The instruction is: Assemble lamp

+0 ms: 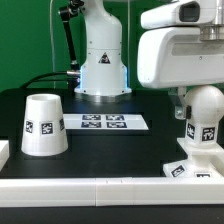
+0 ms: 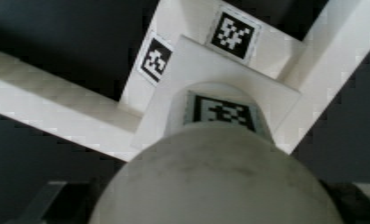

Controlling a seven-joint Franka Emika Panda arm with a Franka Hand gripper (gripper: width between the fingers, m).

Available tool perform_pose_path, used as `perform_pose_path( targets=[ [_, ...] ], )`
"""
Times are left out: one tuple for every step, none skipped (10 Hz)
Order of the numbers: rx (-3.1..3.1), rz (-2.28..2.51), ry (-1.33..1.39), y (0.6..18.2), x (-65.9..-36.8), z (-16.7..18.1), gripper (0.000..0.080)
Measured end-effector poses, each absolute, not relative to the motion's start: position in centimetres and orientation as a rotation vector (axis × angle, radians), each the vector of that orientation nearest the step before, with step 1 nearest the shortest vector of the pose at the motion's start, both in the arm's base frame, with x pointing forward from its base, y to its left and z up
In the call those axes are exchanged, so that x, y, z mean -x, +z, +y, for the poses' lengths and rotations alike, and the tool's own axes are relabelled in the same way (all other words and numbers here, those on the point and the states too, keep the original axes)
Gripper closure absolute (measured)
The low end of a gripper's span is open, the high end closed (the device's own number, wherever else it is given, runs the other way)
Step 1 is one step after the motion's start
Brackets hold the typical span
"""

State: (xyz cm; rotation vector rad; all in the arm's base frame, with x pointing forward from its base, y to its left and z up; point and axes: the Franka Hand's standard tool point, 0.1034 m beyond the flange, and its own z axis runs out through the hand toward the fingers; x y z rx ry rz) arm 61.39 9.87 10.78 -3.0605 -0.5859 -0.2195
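Bulb stands upright on the base at the exterior view's right side of the desk, directly beneath the wrist housing. Shade sits well apart at the exterior view's left, wide end down, with the marker board between. In the wrist view the jaws appear to straddle the bulb, but their tips are cropped, so I cannot tell whether they clamp it. Risk noted: the bulb may not be fully seated. Letting go too soon, or any sideways pull, could topple it or drag the base toward the front rail.
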Motion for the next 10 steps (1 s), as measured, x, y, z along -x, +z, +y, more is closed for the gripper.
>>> perform_pose_path(
  targets=[
    [3.075, -0.472, -0.219, 10.81, -61.43, 9.81, 0.0223],
    [3.084, -0.388, -0.219, 10.83, -61.46, 9.76, 0.0223],
    [3.089, -0.313, -0.218, 10.86, -61.46, 9.74, 0.0223],
    [3.093, -0.098, -0.210, 10.87, -61.40, 9.57, 0.0223],
    [3.087, 0.035, -0.206, 10.87, -61.42, 9.53, 0.0223],
    [3.067, 0.197, -0.199, 10.86, -61.41, 9.49, 0.0223],
    [3.042, 0.356, -0.184, 10.79, -61.31, 9.56, 0.0223],
    [3.015, 0.492, -0.172, 10.71, -61.23, 9.68, 0.0223],
    [2.984, 0.602, -0.161, 10.59, -61.16, 9.80, 0.0223],
    [2.952, 0.694, -0.150, 10.57, -61.13, 9.87, 0.0223]
  ],
)
